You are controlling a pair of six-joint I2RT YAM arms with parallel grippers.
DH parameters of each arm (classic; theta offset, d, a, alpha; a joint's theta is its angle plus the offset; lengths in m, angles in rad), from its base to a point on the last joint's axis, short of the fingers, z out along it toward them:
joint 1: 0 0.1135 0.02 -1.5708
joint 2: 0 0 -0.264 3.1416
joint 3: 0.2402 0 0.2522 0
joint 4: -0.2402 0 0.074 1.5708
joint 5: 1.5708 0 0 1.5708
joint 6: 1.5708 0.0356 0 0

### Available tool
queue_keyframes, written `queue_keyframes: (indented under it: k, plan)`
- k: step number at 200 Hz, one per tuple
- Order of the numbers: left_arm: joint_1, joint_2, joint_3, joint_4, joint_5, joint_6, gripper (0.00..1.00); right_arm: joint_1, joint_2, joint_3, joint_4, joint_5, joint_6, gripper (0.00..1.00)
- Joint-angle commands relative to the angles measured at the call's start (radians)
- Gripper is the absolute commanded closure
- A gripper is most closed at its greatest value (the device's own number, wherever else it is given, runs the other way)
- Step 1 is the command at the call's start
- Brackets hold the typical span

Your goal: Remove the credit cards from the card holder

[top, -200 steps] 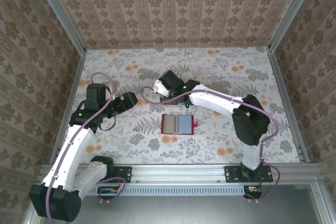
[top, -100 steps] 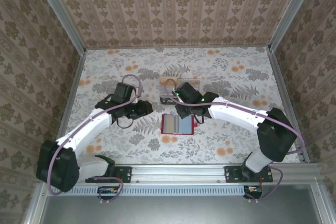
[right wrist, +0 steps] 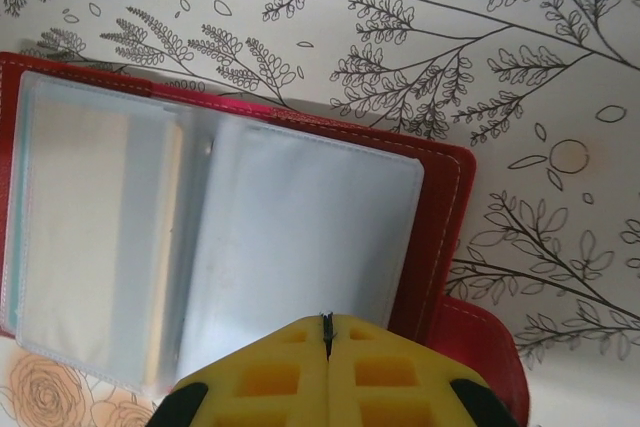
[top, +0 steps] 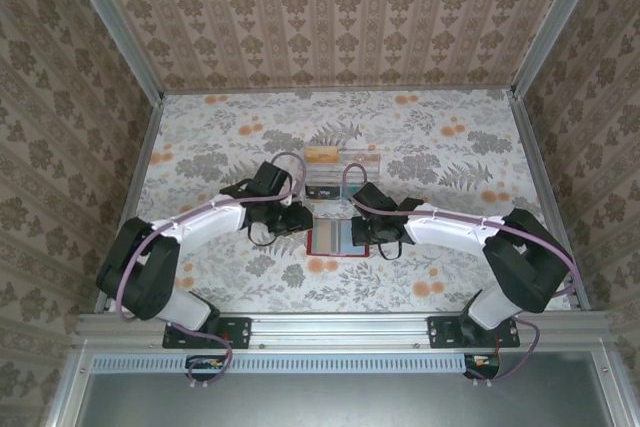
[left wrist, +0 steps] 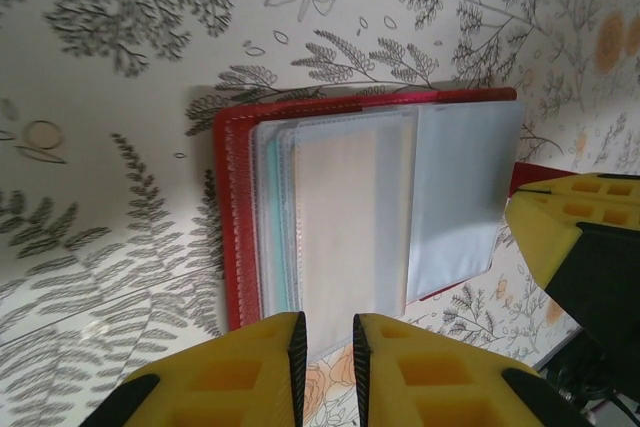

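Overhead, card holder (top: 335,239) between both arms; up close, left gripper (left wrist: 327,332) barely ajar, right gripper (right wrist: 326,322) tight together, both empty.

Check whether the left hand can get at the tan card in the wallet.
Probably yes: the left hand hovers at the edge of the open wallet, the tan card straight ahead, though a clear sleeve covers it.

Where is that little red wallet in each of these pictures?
Top external: card holder just below picture centre.
Left wrist: card holder at centre, lying open.
Right wrist: card holder left and middle, open.
Shared landmark, wrist views: its red closing tab.
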Motion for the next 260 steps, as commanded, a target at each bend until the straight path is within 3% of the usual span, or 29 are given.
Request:
queue_keyframes:
  k: [1, 154, 194, 260]
  plan:
    - [-0.02, 0.037, 0.039, 0.027, 0.028, 0.016, 0.77, -0.005, 0.02, -0.017, 0.034, -0.01, 0.055, 0.99]
    - [-0.059, 0.22, 0.084, 0.031, 0.054, 0.037, 0.77, -0.005, 0.043, -0.034, 0.045, -0.017, 0.065, 0.99]
    - [-0.073, 0.225, 0.085, 0.05, 0.07, 0.035, 0.67, -0.004, 0.043, -0.041, 0.051, -0.022, 0.069, 0.99]
    - [-0.095, 0.235, 0.105, 0.068, 0.098, 0.043, 0.62, -0.004, 0.05, -0.047, 0.06, -0.032, 0.077, 0.98]
